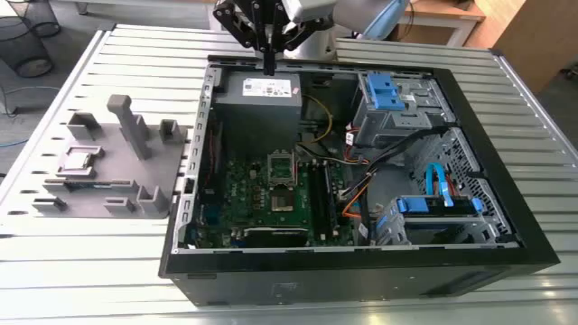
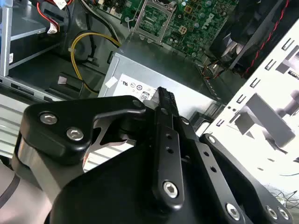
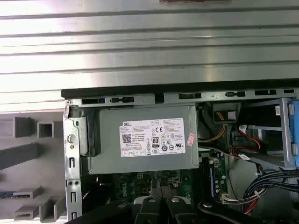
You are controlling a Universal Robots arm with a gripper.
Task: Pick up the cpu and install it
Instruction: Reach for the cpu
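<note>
gripper: in the exterior view the gripper point(image 1: 269, 69) is seen with both fingers pressed together into one thin black blade, and nothing is pinched between them. The same closed pair is seen on the gripper point(image 2: 164, 95) in the second wrist view.
gripper position: it is held above the power supply point(image 1: 262, 88), at the far end of the open computer case point(image 1: 505, 223). Contact with the box cannot be made out.
power supply: a grey metal box with a white label is shown as the power supply point(image 3: 145, 140) in the first wrist view, tucked just inside the case rim.
motherboard: the green motherboard point(image 1: 271, 200) is laid on the case floor, with the socket frame point(image 1: 281, 168) set near its middle.
cpu: the cpu point(image 1: 80, 160), a small silver square, is seated in a pocket of the grey holder block point(image 1: 135, 183). It is outside the case on the exterior view's left, well apart from the gripper.
table: case and holder block are both carried on a slatted metal table point(image 1: 91, 271).
</note>
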